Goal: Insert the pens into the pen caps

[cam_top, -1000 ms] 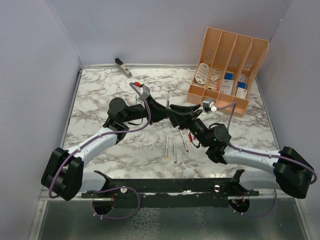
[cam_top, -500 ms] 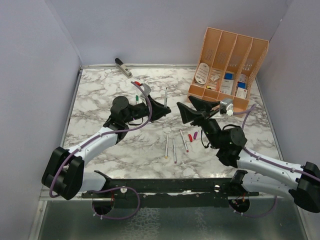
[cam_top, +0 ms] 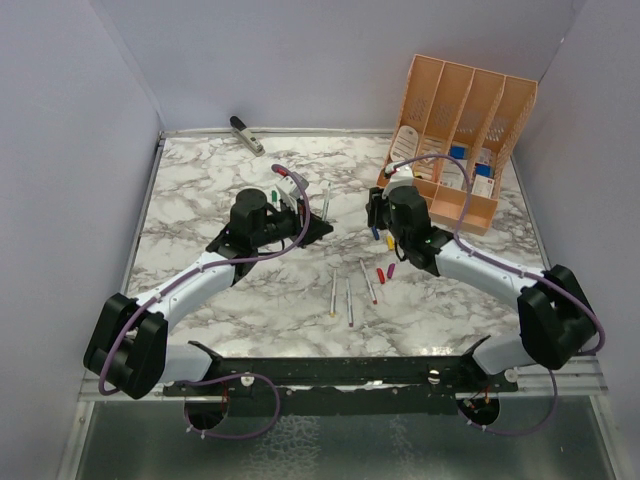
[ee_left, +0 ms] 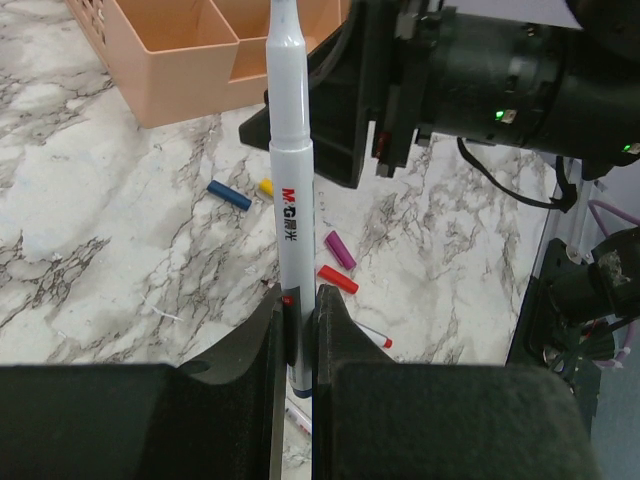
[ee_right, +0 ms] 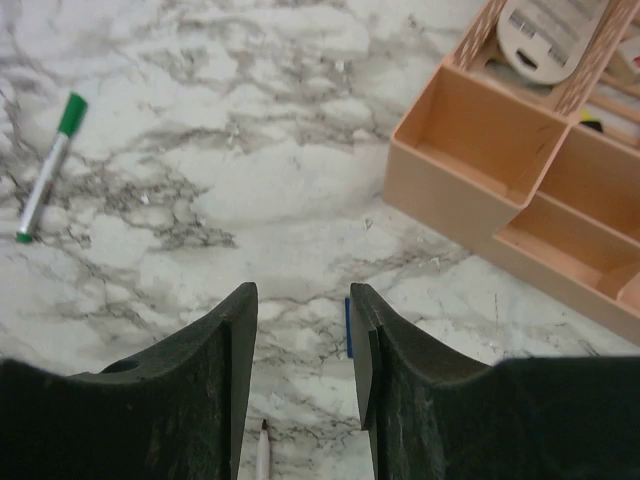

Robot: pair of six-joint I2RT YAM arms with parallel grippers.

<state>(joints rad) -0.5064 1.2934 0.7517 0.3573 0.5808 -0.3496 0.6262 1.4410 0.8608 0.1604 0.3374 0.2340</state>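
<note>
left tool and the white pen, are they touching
Touching. The left wrist view shows the left tool shut on the white pen, its jaws pressed against the barrel on both sides with no gap.

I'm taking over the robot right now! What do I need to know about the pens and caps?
Left gripper: shut on one pen, which sticks out past its fingers.
Right gripper: open and empty, right above the blue cap.
On the table: three bare pens side by side, with the yellow cap, magenta cap and red cap loose nearby.
Done: the green-capped pen.
Left: four pens to cap, likely the blue one next.
</note>
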